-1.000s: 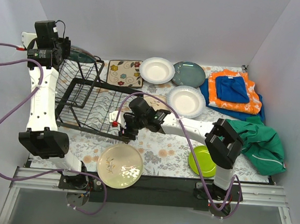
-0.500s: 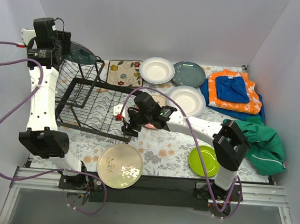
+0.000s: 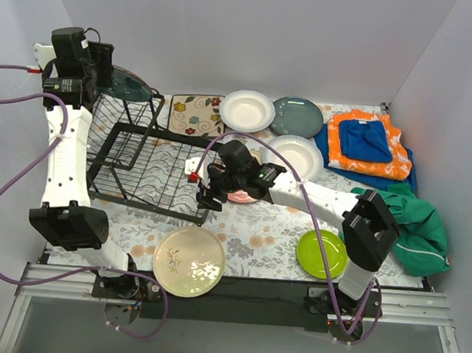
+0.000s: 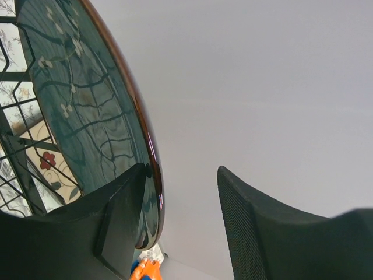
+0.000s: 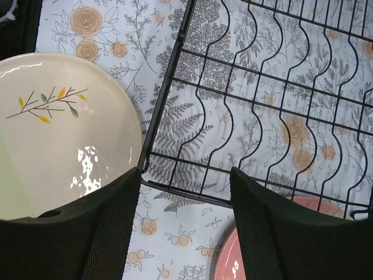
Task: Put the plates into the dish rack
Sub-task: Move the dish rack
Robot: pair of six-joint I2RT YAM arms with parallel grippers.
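Note:
The black wire dish rack (image 3: 142, 169) lies at the left, and a dark blue-grey plate (image 3: 135, 83) stands on edge in its raised back frame. My left gripper (image 3: 103, 58) is open high at that plate's rim. In the left wrist view the plate (image 4: 70, 111) rests against one finger (image 4: 119, 219), with a clear gap to the other. My right gripper (image 3: 206, 192) hangs open and empty over the rack's front right corner (image 5: 157, 125). A pink plate (image 3: 241, 196) lies partly under that arm. Flat on the mat lie a cream sprig plate (image 3: 188, 260), a lime green plate (image 3: 321, 253), two white deep plates (image 3: 246, 110) (image 3: 295, 158) and another blue-grey plate (image 3: 298, 116).
A square floral trivet (image 3: 197, 114) lies behind the rack. Folded orange and blue cloths (image 3: 368, 143) and a green cloth (image 3: 412, 223) are piled at the right. Walls close in the back and both sides. Purple cables (image 3: 4, 207) loop by the left arm.
My left gripper has opened off the dark plate, which stays standing in the rack. My right arm has shifted a little to the right, uncovering more of the green plate.

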